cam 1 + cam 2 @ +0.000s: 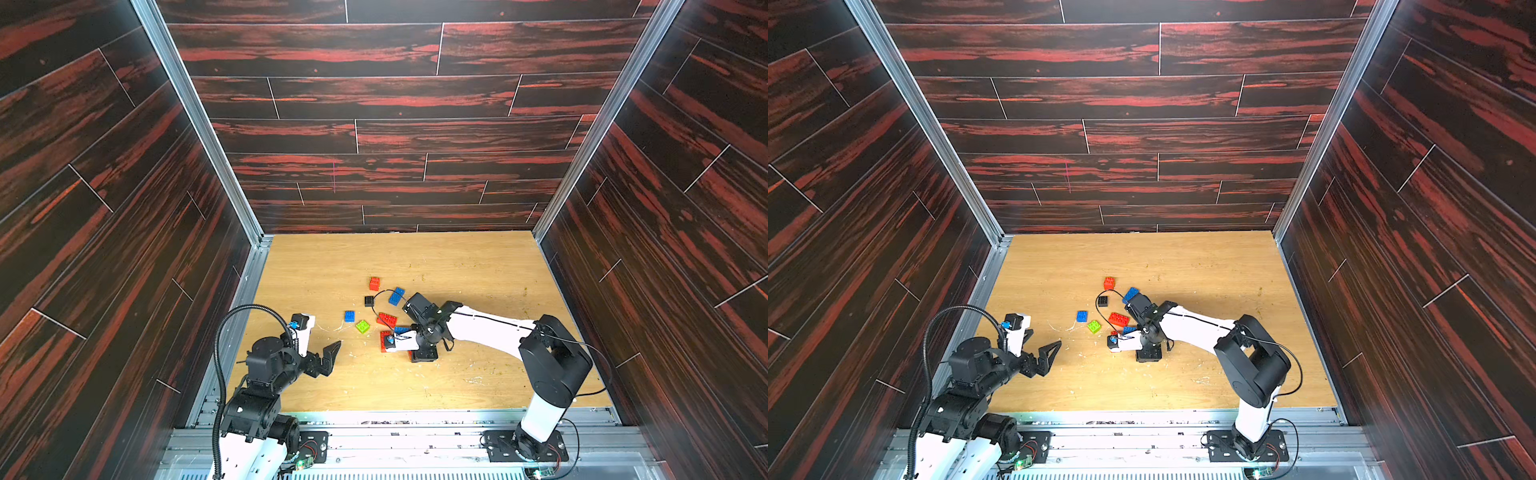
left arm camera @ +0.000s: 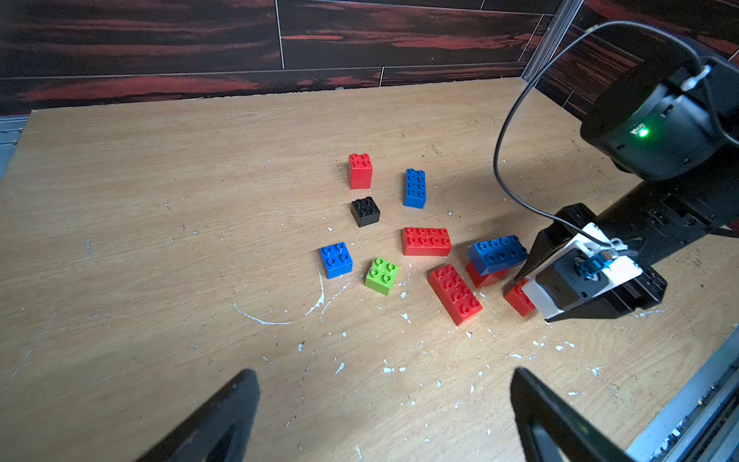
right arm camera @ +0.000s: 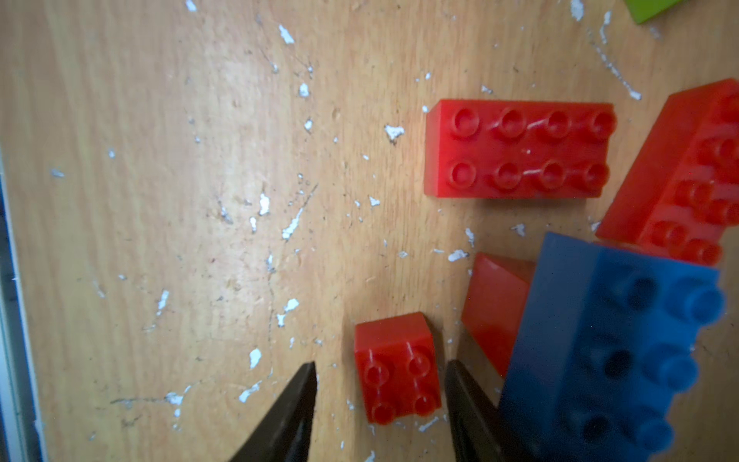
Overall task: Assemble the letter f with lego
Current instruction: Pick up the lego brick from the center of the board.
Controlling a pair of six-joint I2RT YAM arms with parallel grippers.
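Red plastic 4-stud brick (image 3: 398,372) sits between the parted jaws of the right gripper (image 3: 380,366), unclamped. It looks light, stiff, probably slippery: pinch its 2 flat sides. The left gripper (image 2: 384,372) is open, empty.

Lime brick (image 3: 650,8) half off-frame

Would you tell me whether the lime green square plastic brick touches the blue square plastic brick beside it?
Apart. The left wrist view shows bare wooden table between the lime green square brick and the blue square brick.

No legible text (bricks included)
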